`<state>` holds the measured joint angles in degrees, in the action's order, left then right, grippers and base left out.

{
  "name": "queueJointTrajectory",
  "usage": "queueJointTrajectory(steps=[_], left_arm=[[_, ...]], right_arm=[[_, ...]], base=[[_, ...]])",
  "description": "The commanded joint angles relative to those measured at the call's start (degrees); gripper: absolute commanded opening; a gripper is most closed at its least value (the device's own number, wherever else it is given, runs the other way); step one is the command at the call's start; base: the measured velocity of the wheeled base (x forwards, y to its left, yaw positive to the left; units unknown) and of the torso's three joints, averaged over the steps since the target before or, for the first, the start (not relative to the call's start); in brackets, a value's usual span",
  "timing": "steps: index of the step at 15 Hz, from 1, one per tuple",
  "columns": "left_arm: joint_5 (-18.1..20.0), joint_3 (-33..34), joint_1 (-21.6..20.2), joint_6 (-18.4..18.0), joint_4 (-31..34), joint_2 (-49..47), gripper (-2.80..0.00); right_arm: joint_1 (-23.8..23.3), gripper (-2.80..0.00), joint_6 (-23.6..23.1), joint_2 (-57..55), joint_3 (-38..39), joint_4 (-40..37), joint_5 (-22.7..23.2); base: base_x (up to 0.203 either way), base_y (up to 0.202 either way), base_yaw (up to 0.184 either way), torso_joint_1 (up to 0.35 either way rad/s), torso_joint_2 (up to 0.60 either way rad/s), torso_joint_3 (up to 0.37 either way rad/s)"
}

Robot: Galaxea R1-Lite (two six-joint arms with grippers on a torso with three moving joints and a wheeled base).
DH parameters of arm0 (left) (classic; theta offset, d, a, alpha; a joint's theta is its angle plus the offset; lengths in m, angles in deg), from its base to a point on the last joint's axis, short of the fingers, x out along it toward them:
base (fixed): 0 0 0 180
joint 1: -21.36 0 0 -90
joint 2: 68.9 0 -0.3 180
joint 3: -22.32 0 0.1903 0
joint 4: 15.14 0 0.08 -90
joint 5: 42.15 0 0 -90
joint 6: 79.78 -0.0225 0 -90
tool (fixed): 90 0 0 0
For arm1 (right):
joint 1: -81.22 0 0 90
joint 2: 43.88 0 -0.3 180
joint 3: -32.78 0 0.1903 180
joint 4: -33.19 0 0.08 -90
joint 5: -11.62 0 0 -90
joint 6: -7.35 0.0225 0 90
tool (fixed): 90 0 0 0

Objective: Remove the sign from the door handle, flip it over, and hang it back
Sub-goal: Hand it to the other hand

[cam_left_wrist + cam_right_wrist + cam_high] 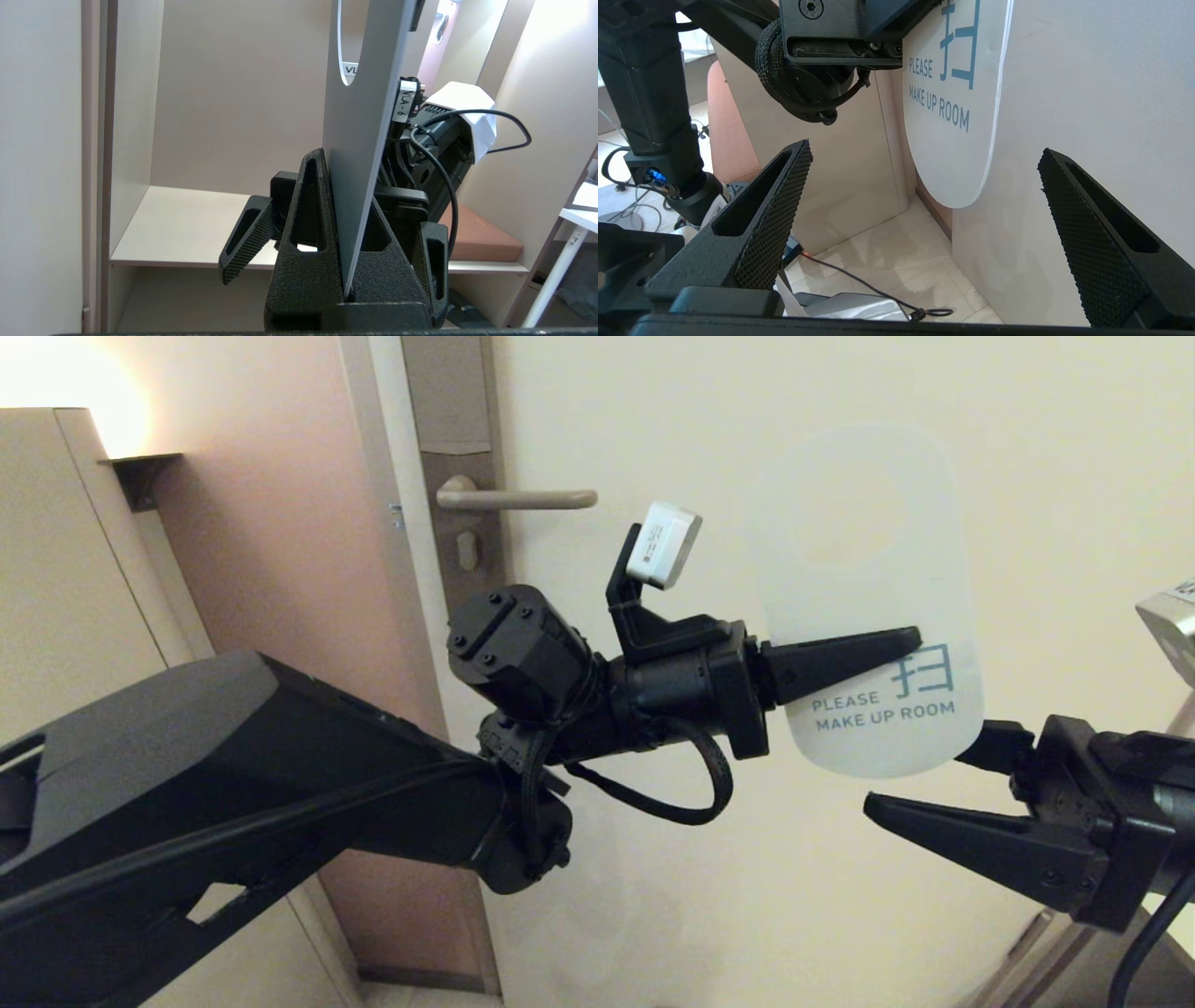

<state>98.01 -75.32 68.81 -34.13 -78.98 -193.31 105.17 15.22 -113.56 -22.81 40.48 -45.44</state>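
Observation:
The sign (868,607) hangs in the air before the door, off the door handle (518,499), its white side with "PLEASE MAKE UP ROOM" facing me. My left gripper (887,649) is shut on its lower part from the left; the left wrist view shows the sign (359,140) edge-on between the pressed fingers of this gripper (348,172). My right gripper (920,775) is open just below and right of the sign's rounded bottom end. In the right wrist view the sign (952,154) stands ahead of that open gripper (924,149), apart from both fingers.
The handle sits on a tall brown backplate (457,411) with a small thumb-turn knob (467,551) under it. The door frame (373,523) and a beige cabinet (84,569) stand to the left. A cable (859,280) lies on the tiled floor below.

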Motion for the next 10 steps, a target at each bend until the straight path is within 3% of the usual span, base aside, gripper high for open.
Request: queueJointTrajectory(steps=[1,10], left_arm=[[0.3,0.0,0.0,0.3,-0.6,0.4,-2.8],[-1.6,1.5,0.0,0.9,-1.0,0.8,-2.8]], right_arm=[[0.0,0.0,0.0,0.0,-0.3,0.2,0.2],[0.0,0.0,-0.8,-1.2,-0.6,0.5,-0.9]], base=[[0.0,0.0,0.0,0.0,0.0,0.0],[0.0,0.0,0.0,0.0,0.0,0.0]])
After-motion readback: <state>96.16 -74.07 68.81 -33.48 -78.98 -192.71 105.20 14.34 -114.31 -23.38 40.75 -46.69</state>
